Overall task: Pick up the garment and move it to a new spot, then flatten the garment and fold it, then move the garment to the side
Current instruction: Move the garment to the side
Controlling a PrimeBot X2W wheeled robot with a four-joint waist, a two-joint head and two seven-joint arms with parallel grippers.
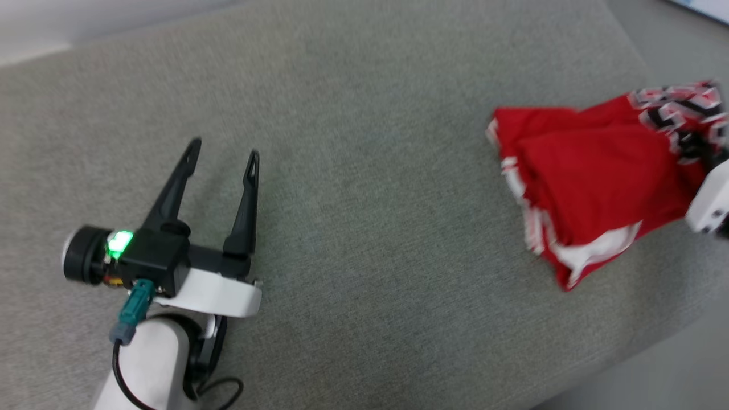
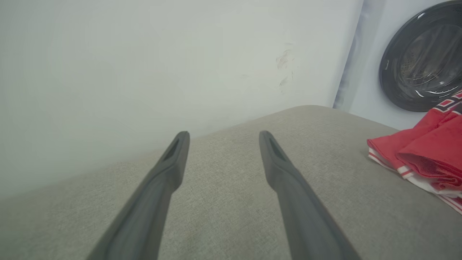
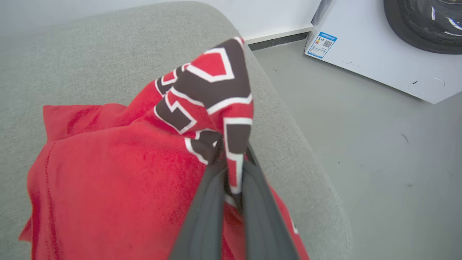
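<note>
Right claw (image 3: 232, 153) is seen closed on a bunched fold of the garment (image 3: 119, 173), with black, white-outlined print pinched between the two dark fingers (image 3: 205, 213) and raised above their tips. The rest of the red cloth is spread, creased, over the grey fabric-covered table (image 3: 90, 54), near its rounded edge. Beyond that edge a grey floor (image 3: 361, 151) is noted, and on it a white appliance (image 3: 379, 68) with a dark round door (image 3: 422, 25) and a blue-and-white label (image 3: 322, 45) at its corner.
</note>
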